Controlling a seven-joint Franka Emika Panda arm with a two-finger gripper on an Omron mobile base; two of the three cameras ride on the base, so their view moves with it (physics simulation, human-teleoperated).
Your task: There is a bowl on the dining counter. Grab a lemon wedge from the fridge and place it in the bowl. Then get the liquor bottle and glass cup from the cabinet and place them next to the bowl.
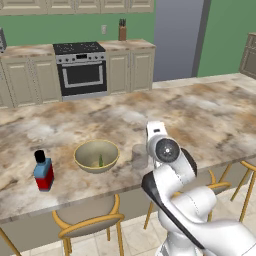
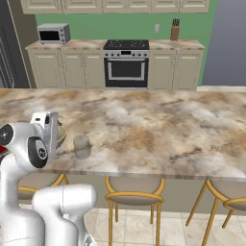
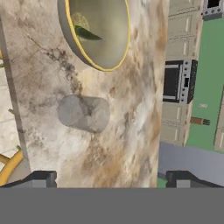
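dining counter (image 1: 200,115): the broad marbled counter carries all the task's things near its stool-side edge, within the arm's reach.
bowl (image 1: 96,155): stands between bottle and cup, as the centre of the set.
liquor bottle (image 1: 43,171): upright, just left of the bowl, apparently already delivered.
glass cup (image 3: 84,113): upright just right of the bowl, straight ahead of the gripper, apart from it.
gripper (image 3: 111,178): spread wide, empty.
lemon wedge (image 3: 87,33): lies inside the bowl.

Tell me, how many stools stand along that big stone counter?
3 in the right base view: one stool at centre, one at right, one behind the arm. More may be hidden off-frame.
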